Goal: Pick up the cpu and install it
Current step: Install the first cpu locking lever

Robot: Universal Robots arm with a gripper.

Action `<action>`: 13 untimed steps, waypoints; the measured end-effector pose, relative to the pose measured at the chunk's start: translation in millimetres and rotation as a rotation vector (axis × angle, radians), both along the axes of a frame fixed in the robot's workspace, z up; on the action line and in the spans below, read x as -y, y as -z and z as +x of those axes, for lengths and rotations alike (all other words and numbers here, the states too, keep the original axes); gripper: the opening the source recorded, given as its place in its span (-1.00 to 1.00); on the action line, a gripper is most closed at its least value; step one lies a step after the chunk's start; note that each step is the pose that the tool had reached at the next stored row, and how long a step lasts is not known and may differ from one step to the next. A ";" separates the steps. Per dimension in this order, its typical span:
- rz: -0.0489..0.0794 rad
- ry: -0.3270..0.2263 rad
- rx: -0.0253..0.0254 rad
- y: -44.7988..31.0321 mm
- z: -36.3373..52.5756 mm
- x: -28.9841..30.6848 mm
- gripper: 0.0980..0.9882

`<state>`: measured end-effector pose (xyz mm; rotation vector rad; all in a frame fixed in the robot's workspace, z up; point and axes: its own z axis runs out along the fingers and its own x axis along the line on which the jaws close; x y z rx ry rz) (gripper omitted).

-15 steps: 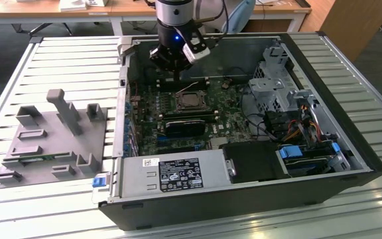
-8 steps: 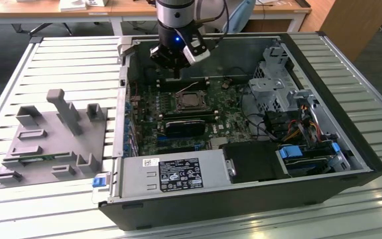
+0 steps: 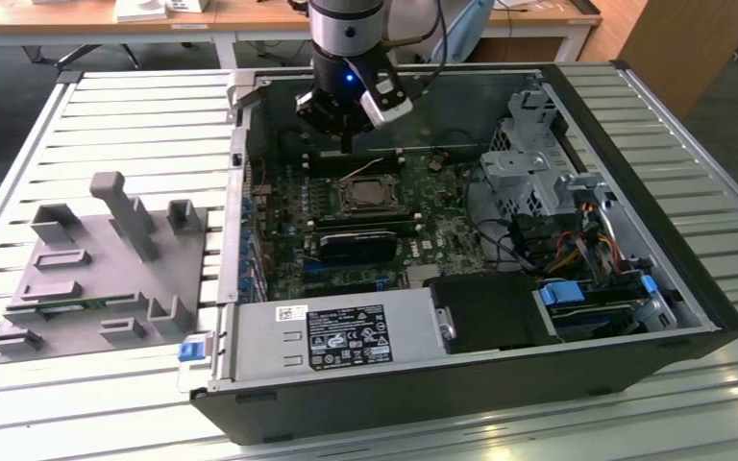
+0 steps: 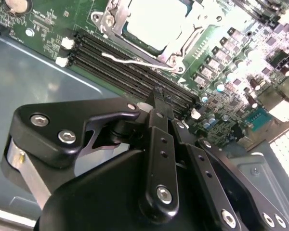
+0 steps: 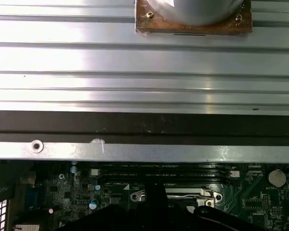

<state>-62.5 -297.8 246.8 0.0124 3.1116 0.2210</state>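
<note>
The gripper [image 3: 347, 146] hangs inside the open computer case [image 3: 676, 288], just above the motherboard [image 3: 440, 206], and in the second wrist view its fingers [image 4: 160, 103] are pressed together with nothing between them. The cpu [image 4: 151, 21] sits in the socket frame [image 4: 180, 45] on the motherboard, just beside the black memory slots [image 4: 130, 72] below the fingertips.

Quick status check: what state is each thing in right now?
cpu: lying flat in the motherboard socket, nothing gripping it.
gripper: above the memory slots beside the socket, fingers together, holding nothing.
computer case: lying on its side, side panel off, inside exposed.
memory slots: empty.
grey holder: on the table at the exterior view's left, outside the case.
</note>
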 end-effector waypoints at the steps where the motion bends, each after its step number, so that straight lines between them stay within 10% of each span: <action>1: 0.000 0.000 0.0002 0.4 0.1 1.1 -0.98; 13: 0.000 0.000 0.0002 2.7 0.2 3.1 -0.98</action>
